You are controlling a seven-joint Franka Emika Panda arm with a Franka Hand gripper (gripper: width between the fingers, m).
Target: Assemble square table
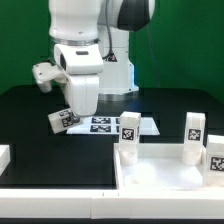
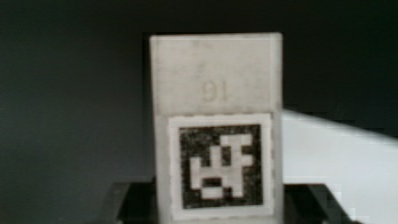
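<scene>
Top (image 1: 165,178): three legs (image 1: 193,127) standing at 3 o'clock; fourth leg (image 2: 214,120) held in fingers (image 1: 62,119), unfitted.

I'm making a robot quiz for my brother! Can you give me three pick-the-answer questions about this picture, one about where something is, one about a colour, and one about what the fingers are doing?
1. Where is the leg with the robot?
A. By the marker board's end, on the exterior view's left
B. Lying inside the square top
C. On top of the robot's base

2. What colour is the table under the parts?
A. Red
B. Black
C. Yellow

3. What are the fingers doing?
A. Wide open, holding nothing
B. Pushing the marker board
C. Closed on a leg

Answers:
1 A, the exterior view shows the tagged leg under the arm, just off that end of the marker board.
2 B, the surface around the white parts is black.
3 C, the wrist view shows the leg filling the gap between both fingers.
</scene>
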